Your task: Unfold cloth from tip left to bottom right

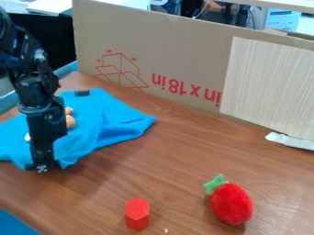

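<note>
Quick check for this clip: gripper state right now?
Gripper: at the near edge of the blue cloth; it is closed; whether it is holding any cloth cannot be told.

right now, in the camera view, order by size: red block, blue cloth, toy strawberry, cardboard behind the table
Largest to smallest as they look:
1. cardboard
2. blue cloth
3. toy strawberry
4. red block

It looks like a robotics lab or workroom: a black robot arm (38, 87) hangs to the left in front of the cardboard (178, 57), a toy strawberry (232, 204) and red block (137, 214) sit on the table (178, 158) before the cardboard, and papers (50, 5) lie behind it.
</note>
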